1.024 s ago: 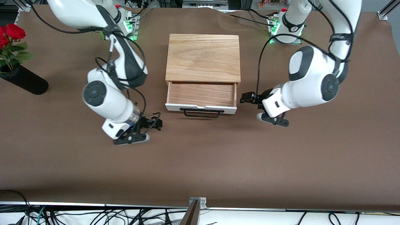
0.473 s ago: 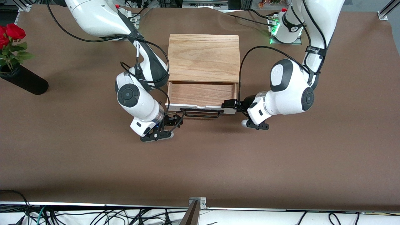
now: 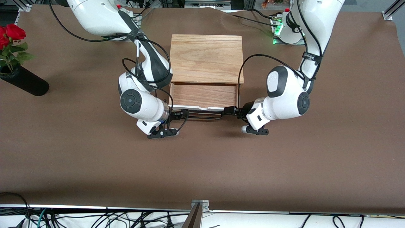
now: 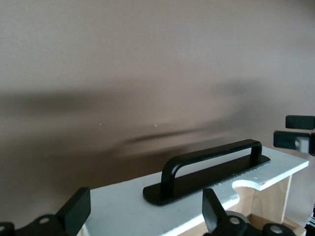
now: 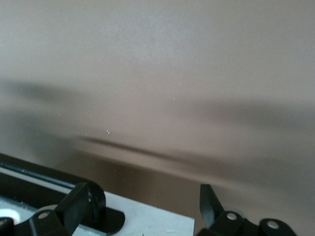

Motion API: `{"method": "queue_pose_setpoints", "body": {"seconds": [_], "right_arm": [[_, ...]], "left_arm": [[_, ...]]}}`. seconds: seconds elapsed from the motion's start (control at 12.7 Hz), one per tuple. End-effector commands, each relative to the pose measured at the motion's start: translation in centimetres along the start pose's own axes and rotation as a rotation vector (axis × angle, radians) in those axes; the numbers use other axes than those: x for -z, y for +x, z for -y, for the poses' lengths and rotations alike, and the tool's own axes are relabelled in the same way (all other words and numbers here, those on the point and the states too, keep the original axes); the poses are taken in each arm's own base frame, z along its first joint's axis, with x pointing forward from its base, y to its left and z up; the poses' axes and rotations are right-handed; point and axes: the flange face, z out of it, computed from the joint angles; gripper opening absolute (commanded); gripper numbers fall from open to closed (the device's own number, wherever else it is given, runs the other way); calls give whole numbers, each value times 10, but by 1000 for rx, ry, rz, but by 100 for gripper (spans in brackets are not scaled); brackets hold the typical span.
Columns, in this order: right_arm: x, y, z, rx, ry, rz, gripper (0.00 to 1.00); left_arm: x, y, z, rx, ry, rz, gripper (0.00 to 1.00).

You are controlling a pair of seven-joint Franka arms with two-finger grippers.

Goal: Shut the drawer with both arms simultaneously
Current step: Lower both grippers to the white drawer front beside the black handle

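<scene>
The drawer stands pulled out of its wooden box, nearer the front camera, with its white front panel and black bar handle. My left gripper is open at the panel's end toward the left arm; the left wrist view shows the panel between its fingers, with the handle close by. My right gripper is open at the panel's other end; the right wrist view shows the panel's corner and the handle's foot between its fingers.
A black vase with red roses lies at the right arm's end of the table. The brown mat covers the table. In the left wrist view the right gripper's fingers show past the panel's end.
Both arms have swung inward from beside the box, and both grippers now sit at the two ends of the drawer's front panel. The drawer stands out about as far as before.
</scene>
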Motion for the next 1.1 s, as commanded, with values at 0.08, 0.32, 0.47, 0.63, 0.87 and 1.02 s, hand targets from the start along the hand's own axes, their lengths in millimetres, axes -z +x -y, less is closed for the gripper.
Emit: {"method": "queue_pose_setpoints", "body": {"seconds": [0.08, 0.32, 0.47, 0.63, 0.87, 1.02], "right_arm": [[2, -8, 11, 2, 25, 41, 100], [-1, -11, 12, 3, 24, 61, 100], [-3, -14, 12, -8, 35, 95, 100], [-4, -17, 13, -14, 44, 120, 100], [-8, -20, 15, -10, 40, 143, 100], [-10, -24, 19, -3, 43, 155, 100]], "left_arm": [[-20, -9, 3, -12, -1, 19, 100], [-22, -11, 4, -13, 7, 27, 100], [-24, -15, 4, -14, 10, 39, 100], [-27, -19, 6, -12, 16, 51, 100], [-27, -28, 7, -13, 17, 76, 100], [-27, -36, 11, -17, 19, 97, 100]]}}
